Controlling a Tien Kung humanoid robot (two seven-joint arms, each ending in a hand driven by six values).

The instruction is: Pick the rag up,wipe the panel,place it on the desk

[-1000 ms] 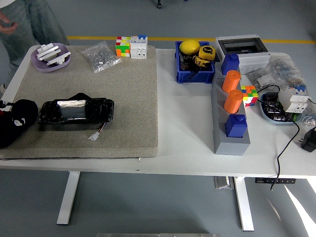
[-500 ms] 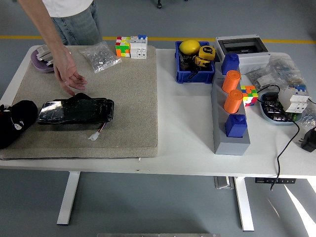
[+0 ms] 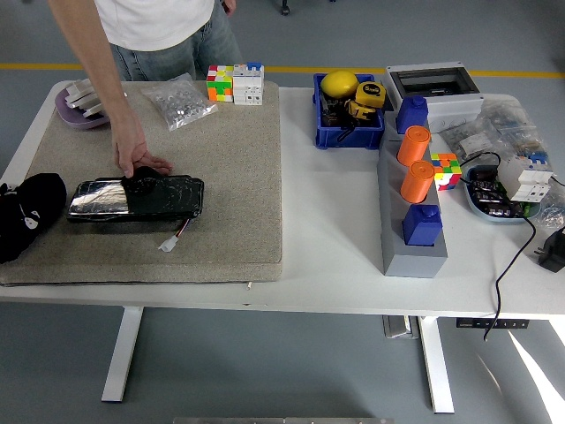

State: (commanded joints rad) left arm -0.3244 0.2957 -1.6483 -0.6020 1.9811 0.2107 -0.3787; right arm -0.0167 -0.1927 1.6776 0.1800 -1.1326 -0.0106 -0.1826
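Workshop: concrete floor (image 3: 291,371), breaker box (image 3: 433,82), parts bin (image 3: 348,131).

The panel (image 3: 132,200) looks like glossy black plastic with a shiny, foil-like patch at its left end. A dark matt rag (image 3: 146,183) lies on it. Under both is a rough beige mat (image 3: 229,177) like coarse felt. The tabletop (image 3: 327,221) is smooth white. The bag (image 3: 179,101) is clear crinkled plastic.

A blue bin (image 3: 349,128) stands beside two orange cups (image 3: 413,145).
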